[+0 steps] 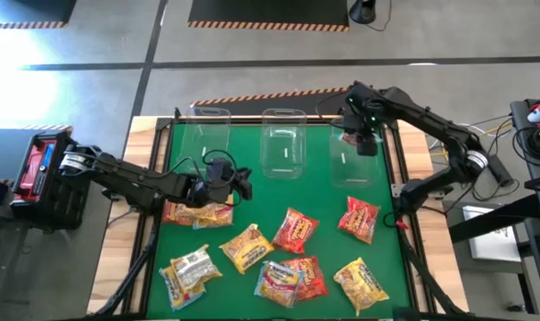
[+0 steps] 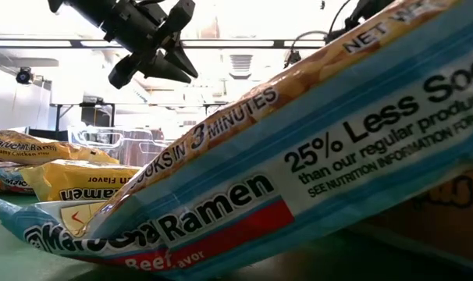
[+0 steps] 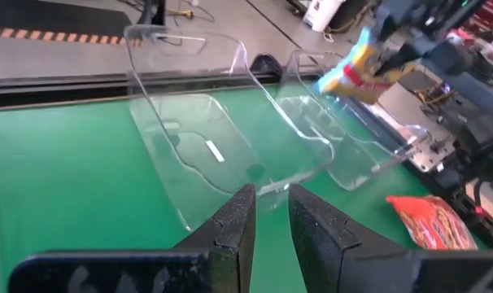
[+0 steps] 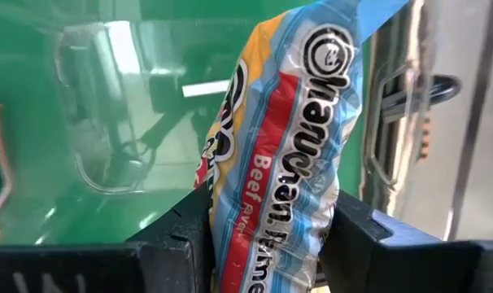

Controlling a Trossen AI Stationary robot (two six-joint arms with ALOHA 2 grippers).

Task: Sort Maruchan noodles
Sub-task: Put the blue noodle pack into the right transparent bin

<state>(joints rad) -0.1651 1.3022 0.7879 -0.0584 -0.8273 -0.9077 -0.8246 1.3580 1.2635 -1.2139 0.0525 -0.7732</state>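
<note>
Several Maruchan noodle packets lie flat on the green mat (image 1: pixel 252 178), among them a red one (image 1: pixel 359 218) and a yellow one (image 1: pixel 248 245). Three clear bins stand along the far edge: left (image 1: pixel 203 134), middle (image 1: pixel 283 143), right (image 1: pixel 355 165). My right gripper (image 1: pixel 361 143) hangs over the right bin, shut on a blue, red and yellow beef packet (image 3: pixel 362 69). My left gripper (image 3: pixel 269 216) hovers over the mat's left part, in front of the left and middle bins. Its fingers are almost together with nothing between them. My right gripper pinches the beef packet (image 4: pixel 267 203) between its two fingers, which squeeze the crinkly wrapper (image 4: pixel 255 252) narrow. The fingers come from above, pointing steeply down. The packet hangs below them, lifted clear, over the right bin. Which end they hold is cut off by the picture's edge.
In the low view a packet marked with less sodium (image 2: pixel 314 164) lies close to the table's near edge, with yellow packets (image 2: pixel 80 179) behind it. More packets lie under my left arm (image 1: pixel 197 212) and near the front (image 1: pixel 288 276). A black frame rail (image 1: pixel 399 169) runs along the mat's right side.
</note>
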